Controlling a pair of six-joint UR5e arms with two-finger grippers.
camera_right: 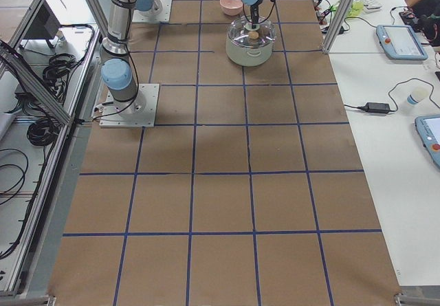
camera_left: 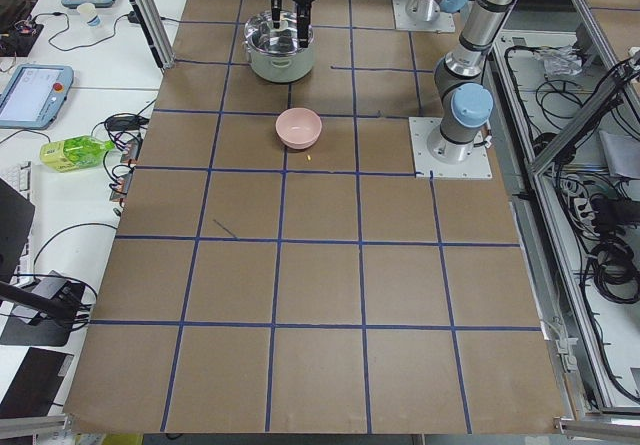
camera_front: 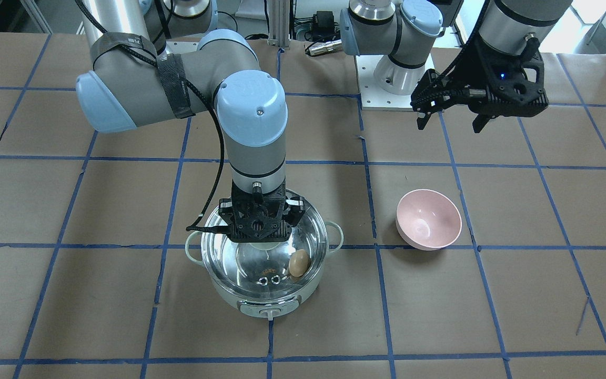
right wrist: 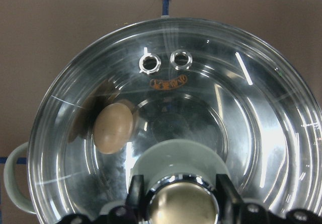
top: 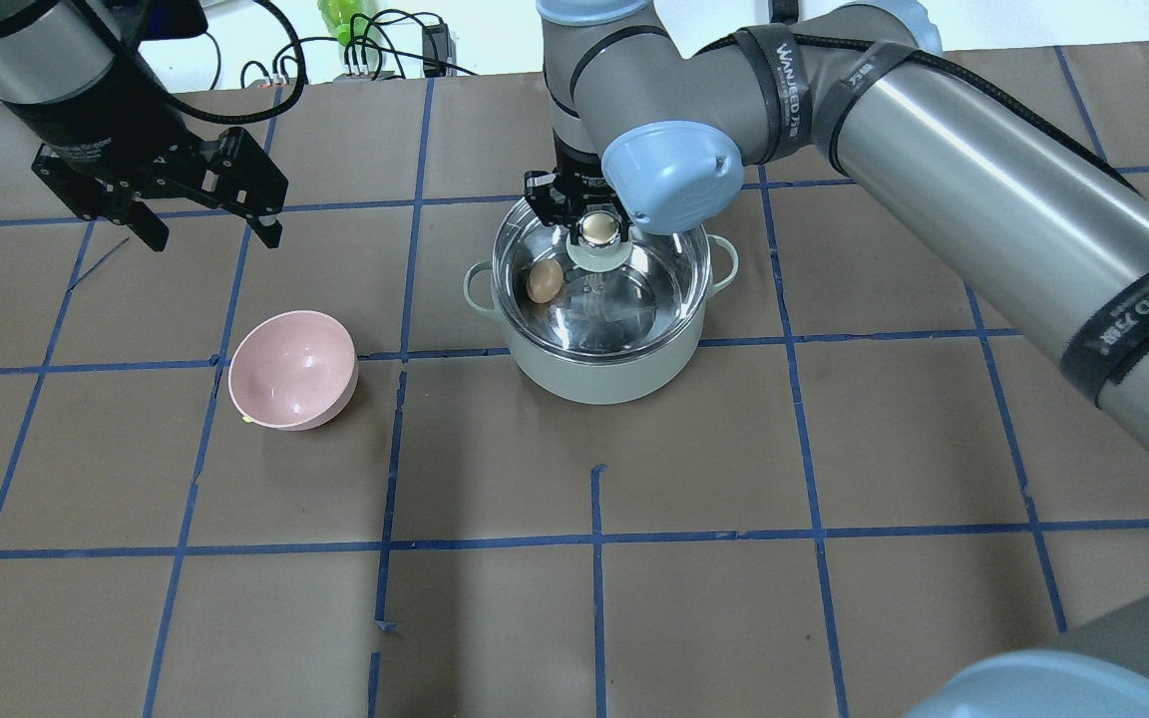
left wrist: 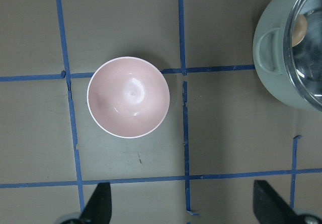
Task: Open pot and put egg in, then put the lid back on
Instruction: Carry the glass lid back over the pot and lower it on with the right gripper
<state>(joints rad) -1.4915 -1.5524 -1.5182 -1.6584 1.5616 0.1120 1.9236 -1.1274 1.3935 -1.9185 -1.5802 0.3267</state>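
Observation:
The mint-green pot (camera_front: 269,305) stands on the brown table with the glass lid (camera_front: 258,266) resting on its rim. The tan egg (camera_front: 299,262) lies inside on the steel bottom, seen through the glass; it also shows in the overhead view (top: 544,281) and the right wrist view (right wrist: 113,127). My right gripper (right wrist: 182,201) comes straight down over the lid (right wrist: 241,108), its two fingers shut on either side of the knob. My left gripper (top: 207,237) is open and empty, high above the table, away from the pot (top: 604,374).
A pink bowl (top: 292,369) stands empty on the table between the pot and my left gripper, directly below the left wrist camera (left wrist: 128,97). Blue tape lines grid the brown table. The right arm's base plate (camera_front: 382,100) is at the table's back.

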